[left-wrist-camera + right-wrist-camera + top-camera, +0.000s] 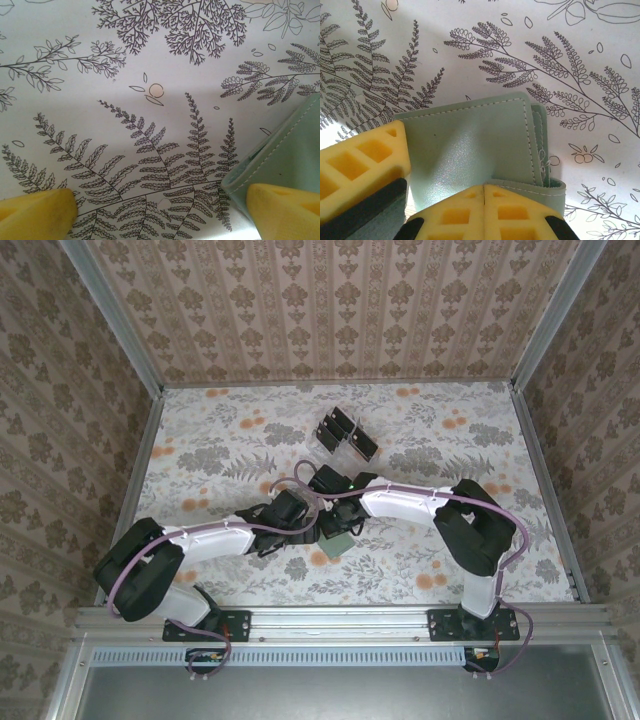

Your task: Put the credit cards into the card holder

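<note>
Cream floral cloth covers the table (220, 440); both arms meet mid-table over the grey-green card holder (470, 145), which is tilted up off the cloth. Left gripper (160, 212) jaws wide, one fingertip (285, 210) over the holder's corner; right gripper (485, 192) jaws closed together at its edge. Dark credit cards (335, 427) stand in a clear rack (358, 443) farther back.

The top camera sits high above and behind the arm bases (215, 625), facing down and forward over the whole counter (220, 440). Each wrist camera looks out past its own yellow fingertips, very near the counter's surface: the left pincer (160, 212) view looks steeply down at it, the right pincer (485, 215) view does too. All three share one patch — the card holder (337, 545) and the fern print (150, 150) around it.
</note>
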